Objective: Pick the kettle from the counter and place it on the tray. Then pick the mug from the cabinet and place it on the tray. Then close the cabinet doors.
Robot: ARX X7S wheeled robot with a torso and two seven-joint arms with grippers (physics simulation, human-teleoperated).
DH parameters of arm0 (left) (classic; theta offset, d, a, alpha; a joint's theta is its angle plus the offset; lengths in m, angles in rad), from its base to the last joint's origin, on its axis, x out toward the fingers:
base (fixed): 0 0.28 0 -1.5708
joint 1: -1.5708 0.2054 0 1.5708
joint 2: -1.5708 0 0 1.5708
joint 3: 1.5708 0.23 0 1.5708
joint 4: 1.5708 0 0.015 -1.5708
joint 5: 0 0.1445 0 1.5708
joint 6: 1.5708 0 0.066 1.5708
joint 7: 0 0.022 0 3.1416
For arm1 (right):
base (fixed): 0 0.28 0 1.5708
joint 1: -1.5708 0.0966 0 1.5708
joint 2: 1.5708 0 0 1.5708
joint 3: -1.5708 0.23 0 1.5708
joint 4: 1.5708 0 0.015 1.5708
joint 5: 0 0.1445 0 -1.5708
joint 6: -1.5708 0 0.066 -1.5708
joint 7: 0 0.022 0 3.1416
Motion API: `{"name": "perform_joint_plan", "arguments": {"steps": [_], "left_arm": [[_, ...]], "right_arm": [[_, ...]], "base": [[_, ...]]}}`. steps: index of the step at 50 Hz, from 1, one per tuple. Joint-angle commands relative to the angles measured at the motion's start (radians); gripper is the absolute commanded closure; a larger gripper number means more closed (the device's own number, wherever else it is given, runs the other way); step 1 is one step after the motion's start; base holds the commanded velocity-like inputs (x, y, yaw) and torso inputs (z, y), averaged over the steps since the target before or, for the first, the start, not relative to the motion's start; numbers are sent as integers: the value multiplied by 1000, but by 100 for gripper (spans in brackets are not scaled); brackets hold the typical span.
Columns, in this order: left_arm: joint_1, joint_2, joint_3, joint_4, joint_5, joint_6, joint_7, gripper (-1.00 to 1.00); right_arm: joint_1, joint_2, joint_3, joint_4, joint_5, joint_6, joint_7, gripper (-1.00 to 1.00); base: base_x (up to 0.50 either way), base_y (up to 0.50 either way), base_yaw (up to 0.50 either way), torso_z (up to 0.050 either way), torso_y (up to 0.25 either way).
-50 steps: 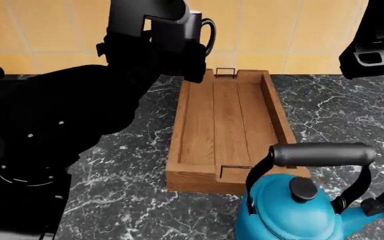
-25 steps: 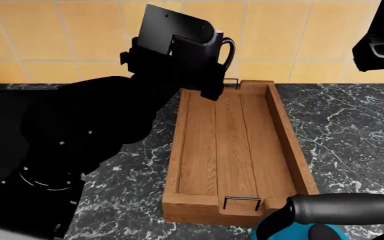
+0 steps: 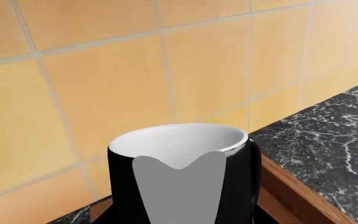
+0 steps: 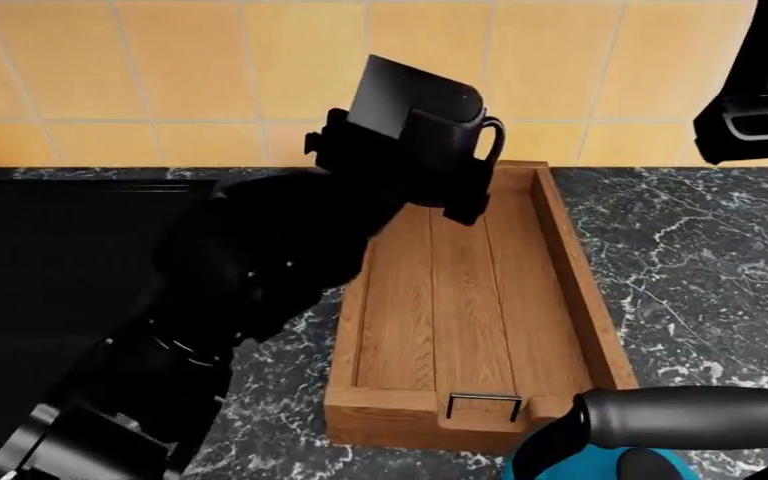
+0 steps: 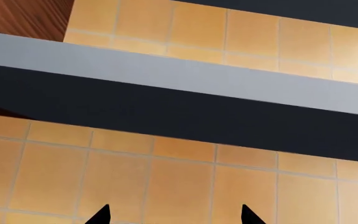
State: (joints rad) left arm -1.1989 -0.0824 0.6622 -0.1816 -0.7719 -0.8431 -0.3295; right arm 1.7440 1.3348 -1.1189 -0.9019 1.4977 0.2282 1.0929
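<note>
Jaws of the left arm (image 4: 418, 165) grip the mug (image 3: 182, 172) above the tray (image 4: 471, 300), right jaws (image 5: 174, 217) spread wide

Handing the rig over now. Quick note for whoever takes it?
Left gripper: shut on the mug, held above the tray's far end, not set down.
Right gripper: open, empty, raised toward the wall tiles.
Kettle: on the counter by the tray's near end, not on the tray.
Left: set mug down, place kettle, close cabinet doors (out of view).
</note>
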Motion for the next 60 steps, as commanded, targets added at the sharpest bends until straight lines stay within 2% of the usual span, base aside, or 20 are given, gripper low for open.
{"name": "perform_joint_plan", "arguments": {"steps": [1, 12, 36, 37, 60], "left_arm": [[-7, 60, 49, -141, 18, 77, 25, 100], [6, 61, 102, -151, -23, 97, 18, 100], [12, 44, 131, -208, -59, 141, 12, 100], [9, 43, 130, -211, -61, 142, 12, -100], [-35, -2, 93, -189, -124, 129, -3, -100]], "right_arm": [[-33, 10, -9, 4, -26, -20, -8, -100], [-51, 24, -9, 4, -36, -35, -14, -100], [-65, 14, -6, 9, -44, -32, -12, -100], [-66, 13, -6, 10, -44, -32, -12, -100], [-57, 1, 8, 8, -32, -13, -5, -100]], "base": [[0, 0, 0, 0, 0], [0, 0, 0, 0, 1], [0, 0, 0, 0, 0], [0, 0, 0, 0, 0], [0, 0, 0, 0, 0]]}}
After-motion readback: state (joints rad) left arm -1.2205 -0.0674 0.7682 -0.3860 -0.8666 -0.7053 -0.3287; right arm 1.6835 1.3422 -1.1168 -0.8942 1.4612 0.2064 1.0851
